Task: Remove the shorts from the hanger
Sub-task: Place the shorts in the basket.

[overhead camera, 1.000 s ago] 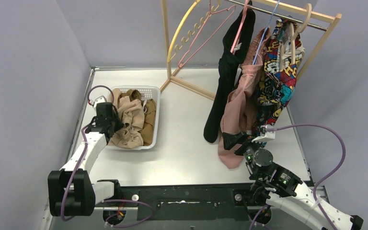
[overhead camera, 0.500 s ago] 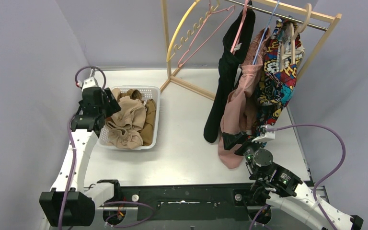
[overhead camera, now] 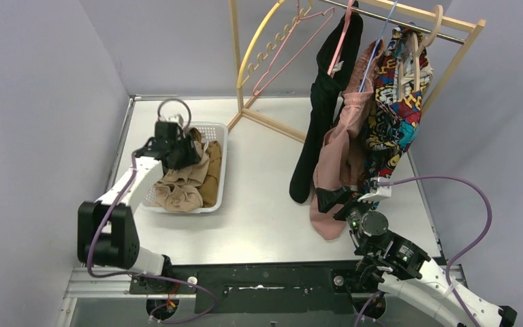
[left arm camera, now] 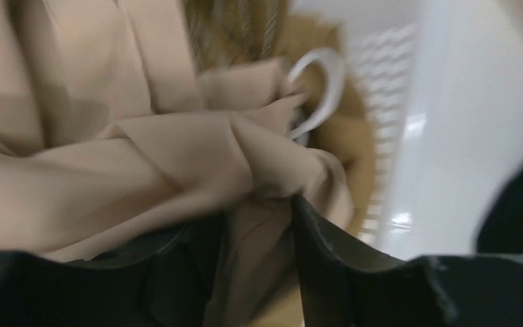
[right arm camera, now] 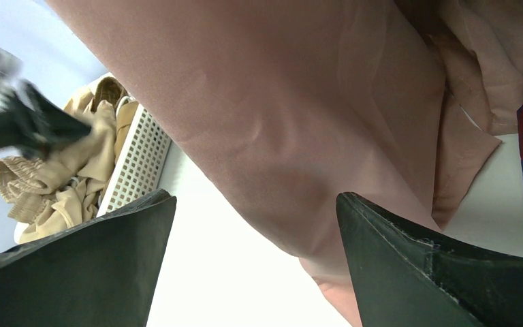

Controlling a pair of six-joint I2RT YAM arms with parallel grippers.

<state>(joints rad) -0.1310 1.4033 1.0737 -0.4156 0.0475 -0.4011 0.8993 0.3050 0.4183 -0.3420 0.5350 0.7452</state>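
While my right pincer (right arm camera: 255, 197) stands wide apart around the hem of the pink shorts (overhead camera: 337, 153), nothing is gripped.
Farther off, my left pincer (left arm camera: 255, 214) has beige shorts (left arm camera: 143, 150) between its fingers in the basket (overhead camera: 214, 128). I cannot tell if it is clamped, and it could drag them out. Beyond, a low tug may pull the blue hanger (overhead camera: 379, 37) off the rail (overhead camera: 408, 26).

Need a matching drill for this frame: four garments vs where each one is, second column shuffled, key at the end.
Things
A. black shorts
B. pink shorts
C. beige shorts
D. patterned garment

Places
1. in the basket
2. rightmost garment on the rack
3. hanging, lower end in front of the open right gripper
4. leftmost garment on the rack

Pairs: A-4, B-3, C-1, D-2
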